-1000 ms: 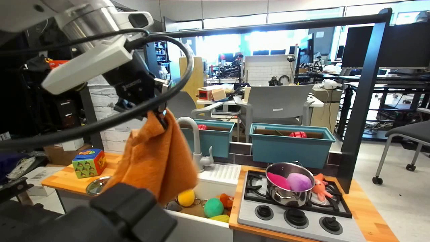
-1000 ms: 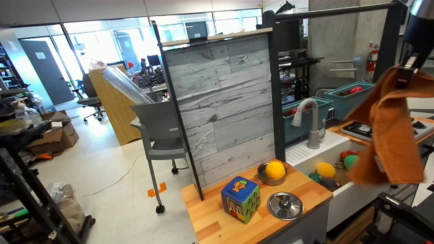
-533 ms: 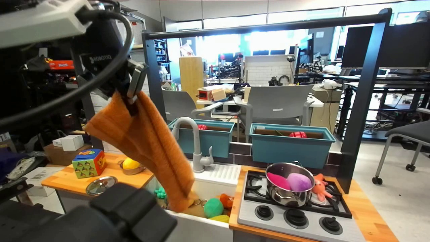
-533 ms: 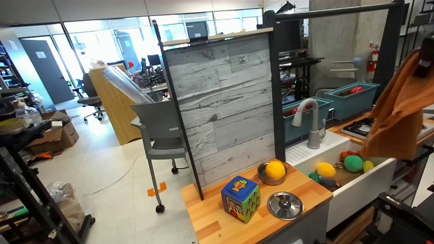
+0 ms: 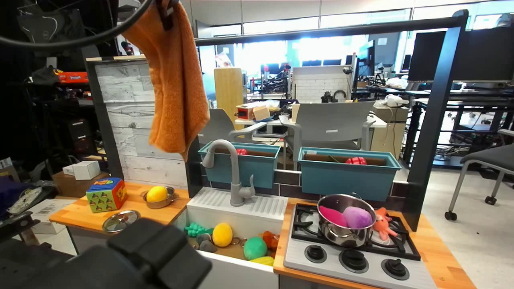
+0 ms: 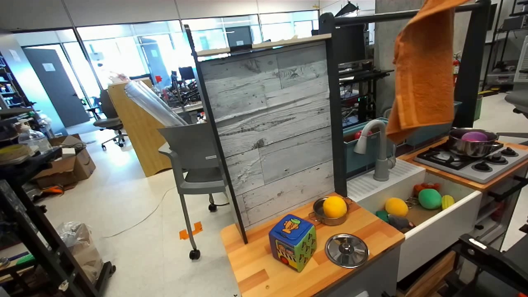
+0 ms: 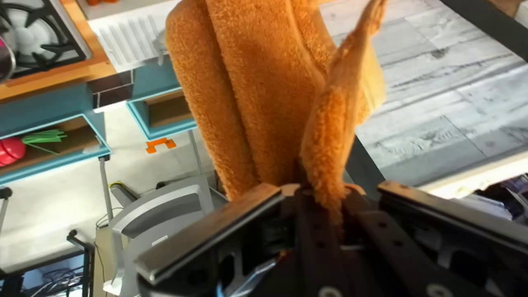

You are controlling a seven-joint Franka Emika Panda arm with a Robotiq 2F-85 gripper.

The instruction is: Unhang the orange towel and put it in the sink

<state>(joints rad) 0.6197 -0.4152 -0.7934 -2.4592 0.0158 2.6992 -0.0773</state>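
The orange towel (image 5: pixel 176 92) hung in the upper left of an exterior view, its end bunched in your gripper (image 7: pixel 324 194), pinched nearly together with only cloth between. You presumably held it high to clear the faucet (image 5: pixel 235 170). The sink (image 5: pixel 249 224), lower centre, contained toys (image 5: pixel 255 248). Wooden countertop (image 5: pixel 74 214) bore 1 lid (image 5: pixel 121 221); grey chairs (image 5: pixel 337 124) stood mid-frame behind.
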